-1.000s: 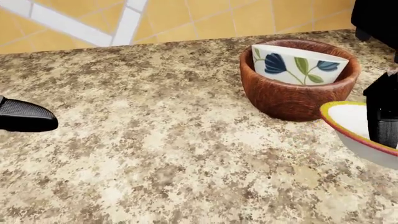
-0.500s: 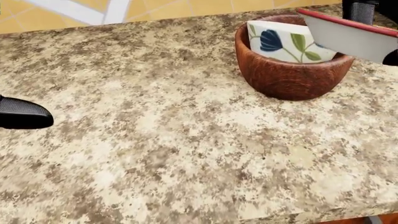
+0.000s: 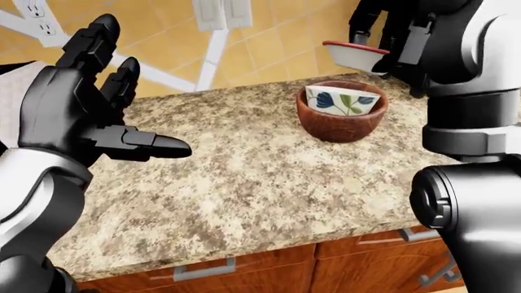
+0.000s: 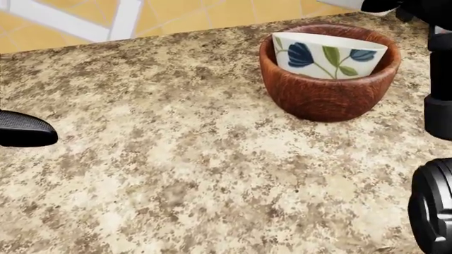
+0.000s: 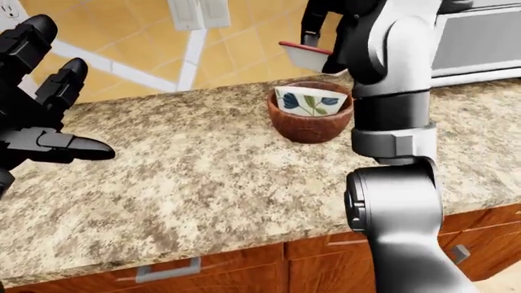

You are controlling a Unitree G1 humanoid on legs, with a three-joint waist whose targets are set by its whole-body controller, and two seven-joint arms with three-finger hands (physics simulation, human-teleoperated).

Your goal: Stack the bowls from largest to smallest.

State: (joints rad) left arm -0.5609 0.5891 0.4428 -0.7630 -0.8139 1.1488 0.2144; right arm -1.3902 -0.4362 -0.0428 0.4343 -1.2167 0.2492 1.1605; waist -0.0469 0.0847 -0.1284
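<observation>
A brown wooden bowl (image 4: 329, 84) sits on the speckled granite counter (image 4: 184, 169), with a white bowl with blue flowers (image 4: 328, 54) tilted inside it. The right hand (image 3: 376, 24) holds a red-rimmed white bowl (image 3: 353, 55) in the air above them, its fingers closed round the far rim. The left hand (image 3: 85, 101) hangs at the left-eye view's left with fingers spread apart, holding nothing.

My left hand (image 3: 85, 104) is raised with fingers spread open; my right hand (image 3: 383, 27) is raised, fingers closed.
</observation>
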